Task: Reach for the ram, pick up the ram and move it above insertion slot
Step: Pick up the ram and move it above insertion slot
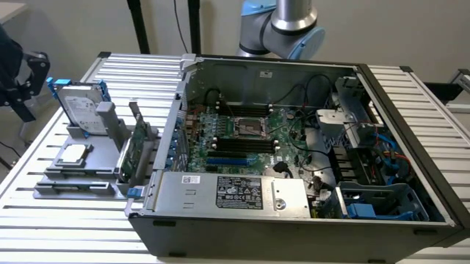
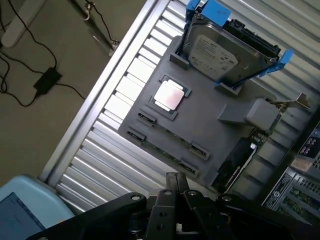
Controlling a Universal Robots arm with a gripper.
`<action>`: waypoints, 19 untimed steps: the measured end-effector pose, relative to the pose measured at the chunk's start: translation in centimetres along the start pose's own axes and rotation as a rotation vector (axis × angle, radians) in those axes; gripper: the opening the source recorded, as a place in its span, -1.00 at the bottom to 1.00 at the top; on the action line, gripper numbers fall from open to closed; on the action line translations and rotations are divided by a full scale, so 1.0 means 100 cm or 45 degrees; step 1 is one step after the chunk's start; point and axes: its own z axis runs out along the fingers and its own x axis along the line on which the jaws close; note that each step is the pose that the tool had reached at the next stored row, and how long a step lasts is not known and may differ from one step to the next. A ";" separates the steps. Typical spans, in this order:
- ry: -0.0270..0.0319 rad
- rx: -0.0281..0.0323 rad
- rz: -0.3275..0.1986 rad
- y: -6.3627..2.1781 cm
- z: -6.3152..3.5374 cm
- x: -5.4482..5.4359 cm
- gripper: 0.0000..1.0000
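Observation:
The ram (image 2: 165, 151) stands on edge as a thin green strip, held between small clips along one side of the grey holder (image 2: 210, 130). My gripper (image 2: 176, 184) hangs above the table beside that side of the holder. Its dark fingers are shut together with nothing between them, a short way off the ram and not touching it. In the exterior view, the open computer case (image 1: 294, 220) fills the middle. The black memory slots (image 1: 242, 146) lie on the green motherboard just below the processor socket (image 1: 250, 127).
The grey holder (image 1: 81, 165) also carries a silver hard drive with blue rails (image 2: 230, 50), a loose processor (image 2: 168, 95) and a taller green expansion card (image 1: 132, 148) with a metal bracket. A dark object (image 1: 18, 71) hangs at the exterior view's left edge. Cables (image 2: 47, 80) lie on the floor.

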 end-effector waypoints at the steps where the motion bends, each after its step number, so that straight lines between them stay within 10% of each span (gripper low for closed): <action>1: 0.0008 0.0000 -0.024 0.0000 0.0000 0.000 -0.79; 19: 0.0167 0.0002 -0.440 0.0000 0.0001 0.000 -0.79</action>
